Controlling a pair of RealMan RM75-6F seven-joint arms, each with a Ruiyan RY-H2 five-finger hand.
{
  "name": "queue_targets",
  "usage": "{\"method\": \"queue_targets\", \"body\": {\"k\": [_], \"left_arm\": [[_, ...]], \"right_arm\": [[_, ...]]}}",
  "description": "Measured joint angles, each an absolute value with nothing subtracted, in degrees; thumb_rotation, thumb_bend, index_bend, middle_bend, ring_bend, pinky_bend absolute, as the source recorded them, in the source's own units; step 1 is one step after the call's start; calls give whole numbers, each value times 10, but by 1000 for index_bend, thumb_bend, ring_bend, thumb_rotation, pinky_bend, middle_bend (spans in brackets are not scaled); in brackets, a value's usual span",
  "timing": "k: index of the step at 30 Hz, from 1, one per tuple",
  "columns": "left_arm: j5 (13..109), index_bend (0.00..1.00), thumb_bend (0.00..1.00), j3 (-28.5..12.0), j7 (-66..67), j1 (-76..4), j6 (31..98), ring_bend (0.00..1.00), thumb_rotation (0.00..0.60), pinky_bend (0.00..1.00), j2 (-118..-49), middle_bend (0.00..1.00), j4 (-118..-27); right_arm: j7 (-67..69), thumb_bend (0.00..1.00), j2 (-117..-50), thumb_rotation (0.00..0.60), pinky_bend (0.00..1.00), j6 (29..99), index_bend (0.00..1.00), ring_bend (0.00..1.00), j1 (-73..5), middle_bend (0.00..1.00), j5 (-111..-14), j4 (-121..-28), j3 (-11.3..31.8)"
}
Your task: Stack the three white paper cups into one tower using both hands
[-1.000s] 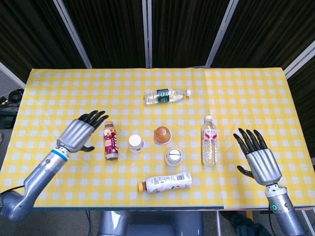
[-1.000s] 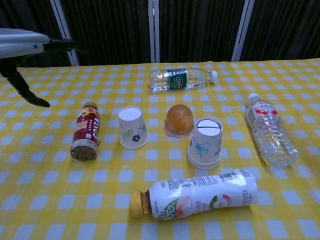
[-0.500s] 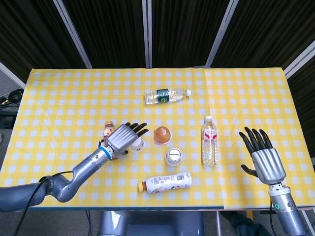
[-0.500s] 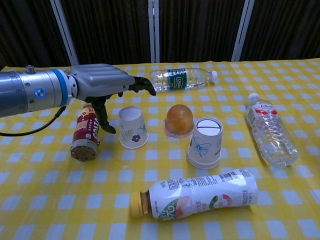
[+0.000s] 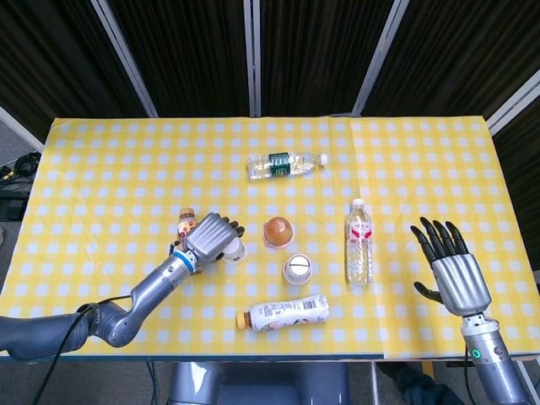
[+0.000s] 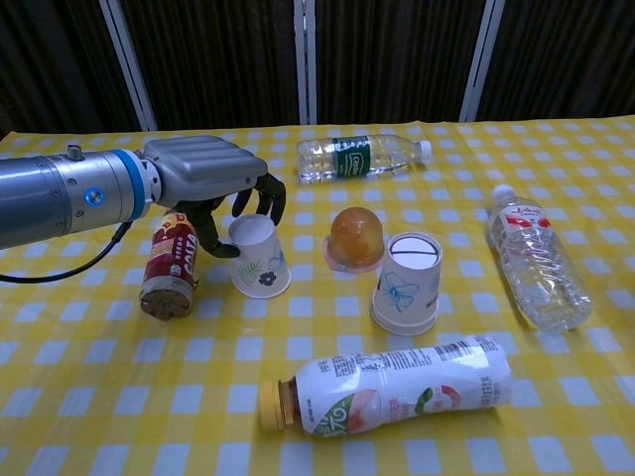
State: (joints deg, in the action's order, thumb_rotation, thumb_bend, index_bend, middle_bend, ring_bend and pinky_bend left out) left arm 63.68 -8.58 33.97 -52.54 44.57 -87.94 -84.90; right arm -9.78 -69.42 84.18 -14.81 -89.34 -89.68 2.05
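Since half a second ago, left hand (image 6: 203,178) has curled its fingers (image 6: 260,198) around the upside-down cup (image 6: 260,256).
Cup stands near the surface's middle; grip gently, avoid crushing. Right hand (image 5: 451,268) waits open, empty.

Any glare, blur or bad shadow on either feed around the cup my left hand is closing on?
Chest view: the left hand and the cup at its fingertips are sharp, under even light with soft shadows; only mild shine on the clear bottle. Head view: the hand hides part of that cup, everything is smaller, no glare, backdrop very dark.
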Motion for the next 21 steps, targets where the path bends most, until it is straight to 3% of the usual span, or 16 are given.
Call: {"method": "queue_targets", "body": {"k": [12,21], "left_arm": [[641,467,328,-96,337,-529,481,470,600,553,-844,454,-905],[636,472,327,-151,333,-558,504,470,600,555,-800,455,-1015]], "right_arm": [[-103,0,-692,600,0,839,0,0,-143,0,-900,-904,25],[-98,0,-689,600,0,841,0,0,-140,0,-898,-905,33]]}}
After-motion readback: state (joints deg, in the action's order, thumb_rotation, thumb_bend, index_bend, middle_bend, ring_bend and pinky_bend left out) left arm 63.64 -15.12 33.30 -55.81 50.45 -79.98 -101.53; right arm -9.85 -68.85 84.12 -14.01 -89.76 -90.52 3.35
